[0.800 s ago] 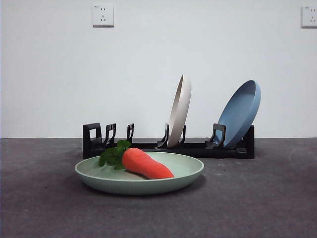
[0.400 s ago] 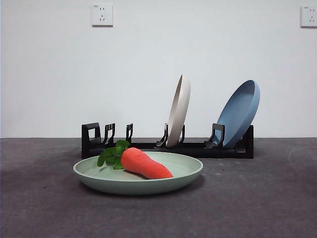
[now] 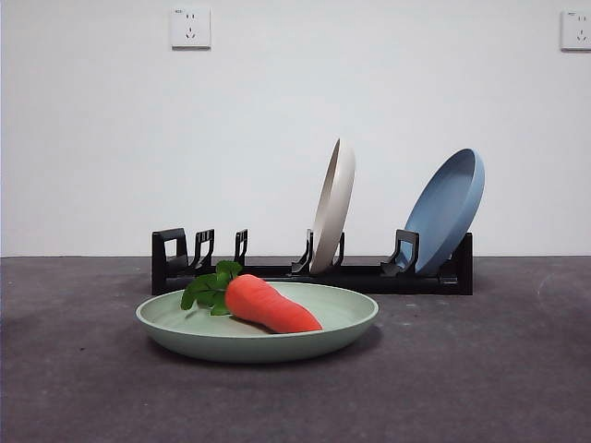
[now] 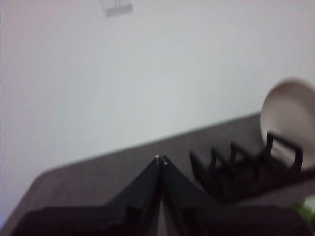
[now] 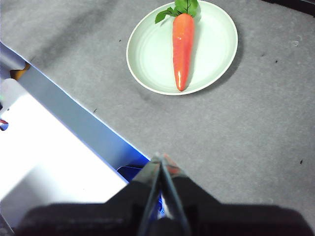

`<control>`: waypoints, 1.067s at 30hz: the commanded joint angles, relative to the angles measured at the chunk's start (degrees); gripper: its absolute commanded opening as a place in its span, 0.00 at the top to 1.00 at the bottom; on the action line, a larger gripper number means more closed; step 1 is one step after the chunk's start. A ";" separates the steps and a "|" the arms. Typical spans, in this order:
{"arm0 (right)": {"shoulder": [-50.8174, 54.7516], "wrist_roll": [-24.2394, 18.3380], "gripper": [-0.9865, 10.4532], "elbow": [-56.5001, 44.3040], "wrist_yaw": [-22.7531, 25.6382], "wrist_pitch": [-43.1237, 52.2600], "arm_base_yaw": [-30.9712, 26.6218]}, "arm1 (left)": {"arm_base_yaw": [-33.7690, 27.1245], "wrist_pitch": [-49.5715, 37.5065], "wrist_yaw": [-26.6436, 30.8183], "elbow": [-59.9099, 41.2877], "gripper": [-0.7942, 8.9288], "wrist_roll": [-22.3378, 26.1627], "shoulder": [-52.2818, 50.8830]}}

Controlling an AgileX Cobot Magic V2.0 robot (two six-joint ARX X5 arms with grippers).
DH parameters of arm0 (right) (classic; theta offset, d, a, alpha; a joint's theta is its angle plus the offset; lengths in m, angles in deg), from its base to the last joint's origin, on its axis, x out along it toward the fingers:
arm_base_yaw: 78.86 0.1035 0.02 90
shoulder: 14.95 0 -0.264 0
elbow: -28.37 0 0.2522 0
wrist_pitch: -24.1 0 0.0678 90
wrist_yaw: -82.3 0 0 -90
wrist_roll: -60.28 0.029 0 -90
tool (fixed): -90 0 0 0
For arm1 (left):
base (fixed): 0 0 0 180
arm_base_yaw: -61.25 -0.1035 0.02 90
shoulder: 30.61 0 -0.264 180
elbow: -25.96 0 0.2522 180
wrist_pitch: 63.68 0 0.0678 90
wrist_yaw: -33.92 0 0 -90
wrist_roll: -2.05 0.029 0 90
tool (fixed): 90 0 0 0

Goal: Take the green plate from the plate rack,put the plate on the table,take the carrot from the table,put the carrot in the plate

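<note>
The pale green plate [image 3: 259, 332] [image 5: 211, 54] lies flat on the dark grey table [image 3: 480, 369] in front of the black plate rack [image 3: 277, 272] [image 4: 236, 172]. The orange carrot [image 3: 271, 305] [image 5: 182, 49] lies inside the plate, its leafy top toward the rack. My right gripper [image 5: 161, 158] is shut and empty, high above the table's near edge, well away from the plate. Shut as well, the left gripper [image 4: 160, 158] holds nothing and is raised off to the rack's empty end. Neither arm shows in the front view.
A cream plate [image 3: 334, 205] [image 4: 288, 118] and a blue plate [image 3: 448, 210] stand upright in the rack's slots. A white and blue-edged surface [image 5: 59, 147] lies off the table's near edge. Wall sockets [image 3: 190, 28] hang on the white wall behind.
</note>
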 commanded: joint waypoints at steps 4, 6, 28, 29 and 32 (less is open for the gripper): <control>0.11 -0.26 0.91 -0.07 0.02 0.17 0.09 | -2.19 -0.57 -0.04 -9.16 0.92 -1.07 -6.27; 0.11 -0.26 0.91 -0.07 0.02 0.20 0.09 | -2.58 -0.46 0.02 -11.43 0.92 -1.05 -7.91; 0.11 -0.26 0.91 -0.07 0.04 0.17 0.09 | -3.76 12.37 -0.04 -16.26 0.92 -5.55 -13.11; 0.11 -0.26 0.91 -0.07 0.04 0.17 0.09 | -3.76 12.39 0.02 -16.26 0.92 -5.55 -13.11; 0.11 -0.26 0.91 -0.07 0.04 0.17 0.09 | -3.76 12.39 0.00 -16.26 0.92 -5.55 -13.09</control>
